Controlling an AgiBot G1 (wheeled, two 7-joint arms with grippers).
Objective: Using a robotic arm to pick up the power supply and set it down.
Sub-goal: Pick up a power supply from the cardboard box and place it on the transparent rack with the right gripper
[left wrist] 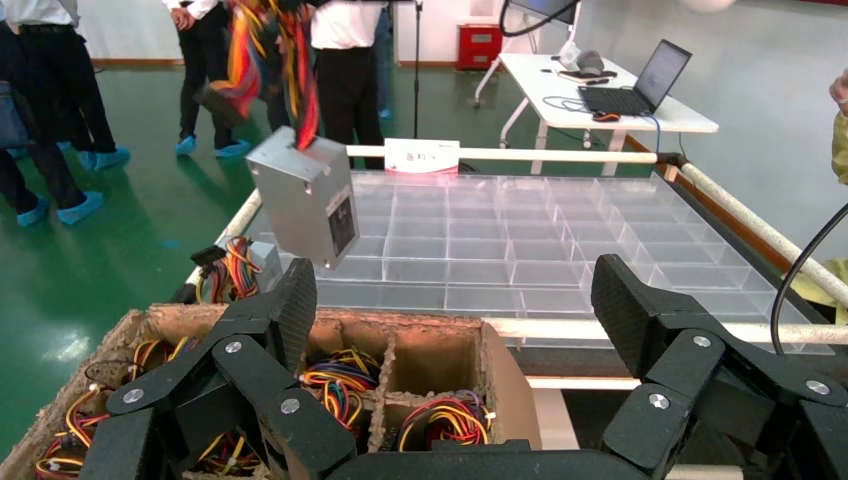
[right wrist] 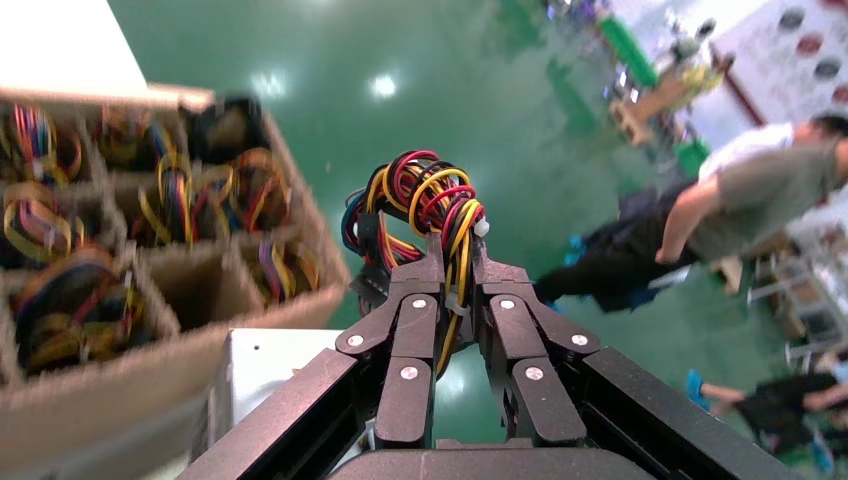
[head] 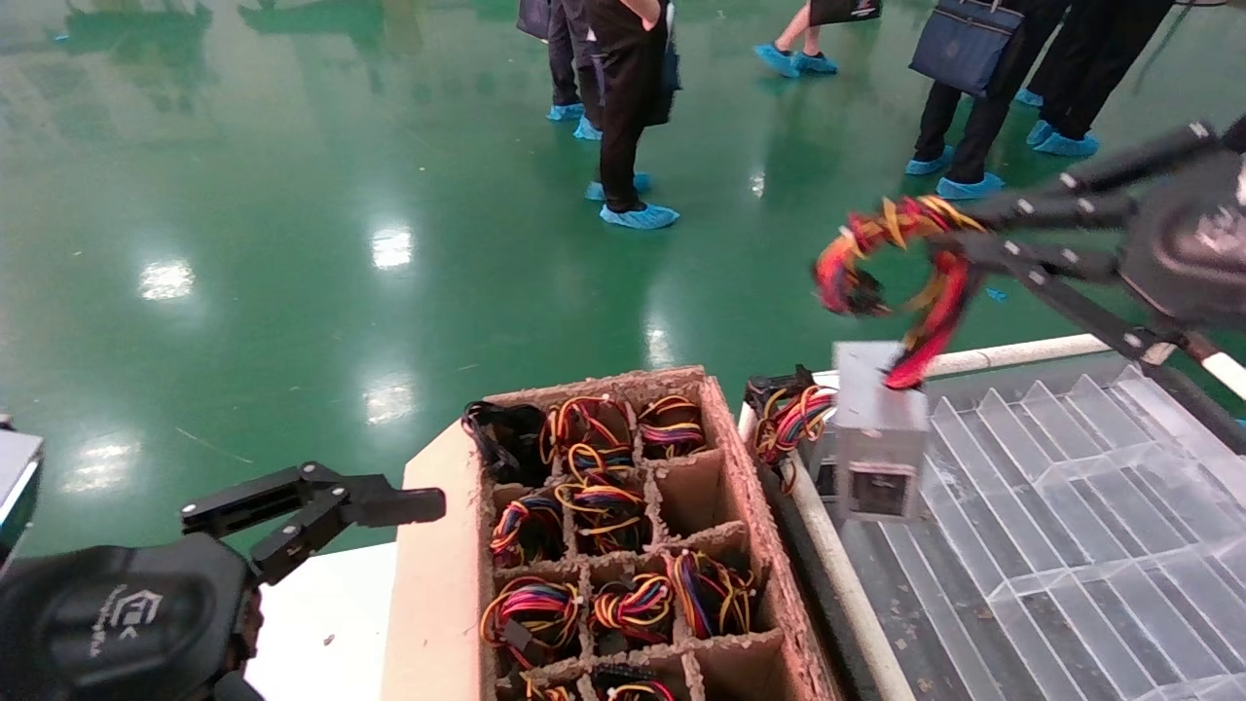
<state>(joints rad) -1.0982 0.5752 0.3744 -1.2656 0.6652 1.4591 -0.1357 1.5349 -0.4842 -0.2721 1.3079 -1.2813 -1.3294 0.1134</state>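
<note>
Above the clear tray [head: 1071, 506], a power supply [head: 879, 428] hangs by its wires.

Over the tray's far-left corner the right gripper [head: 949, 239] pinches the wire bundle [head: 891, 258] between narrowly closed fingers, and the grey box dangles tilted beneath, clear of the tray's dividers. Left of the tray stands a cardboard crate [head: 623, 545] with wire-filled cells; 1 more supply [head: 793, 419] lies between crate and tray. Left of the crate, the left gripper [head: 321, 506] hovers low, fingers spread wide, holding nothing.
</note>
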